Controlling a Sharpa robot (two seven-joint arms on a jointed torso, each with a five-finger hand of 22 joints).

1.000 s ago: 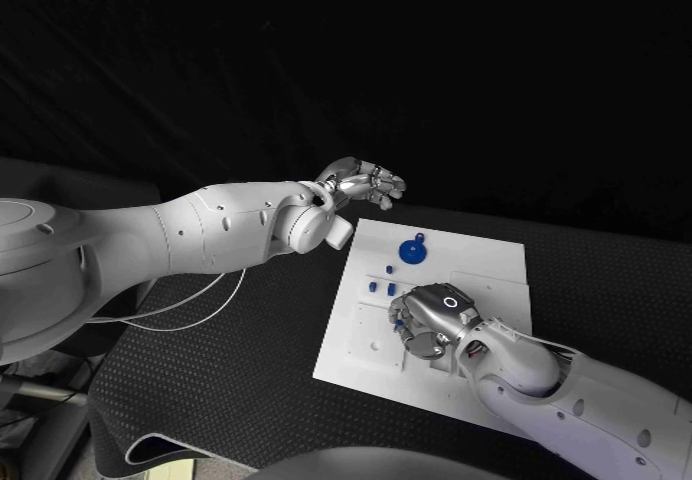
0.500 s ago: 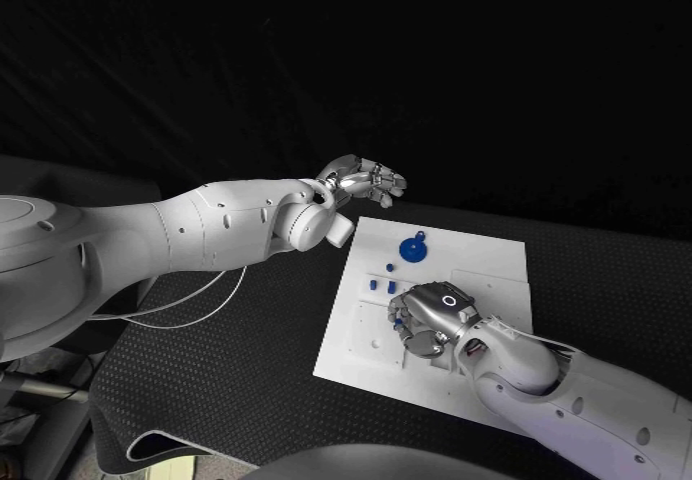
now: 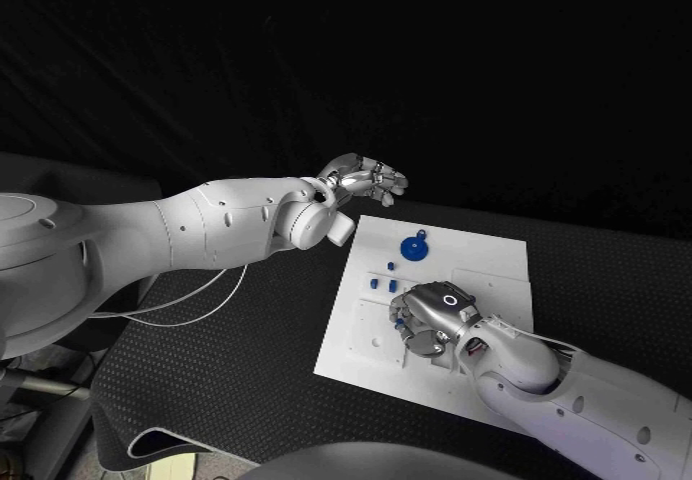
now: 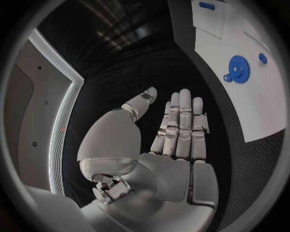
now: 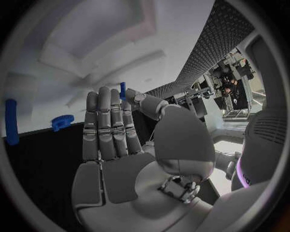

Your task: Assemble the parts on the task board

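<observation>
From the head camera, the white task board (image 3: pixel 476 262) lies in the middle of the black surface (image 3: pixel 216 380), and the blue parts sit toward its 11 o'clock quarter: a blue gear (image 3: pixel 414 249) with a small lobe on its rim near the far edge, and a cluster of small blue pegs (image 3: pixel 378 285) just nearer than it. The right robot hand (image 3: pixel 430 322) hangs low over the board's centre, fingers bent downward just at 5 o'clock of the pegs; whether it pinches one there I cannot tell from this view. The left robot hand (image 3: pixel 364 181) floats above the surface beyond the board's far left corner, fingers loosely curled, carrying nothing. In the left wrist view that left robot hand (image 4: pixel 175 130) shows fingers straight, side by side, thumb apart, empty, with the gear (image 4: pixel 239 69) and another blue peg (image 4: pixel 207 6) lying flat on the board (image 4: pixel 266 116) beyond. In the right wrist view the right robot hand (image 5: pixel 111 130) has its fingers extended together, and a slim blue peg (image 5: pixel 123 90) stands at the fingertips beside the thumb; contact looks likely but is not certain. These parts read as light, rigid, smooth plastic: the pegs would probably slip or tip under a loose grip, so a fingertip pinch across the shaft suits them, while the thin gear is best taken by its toothed rim.
</observation>
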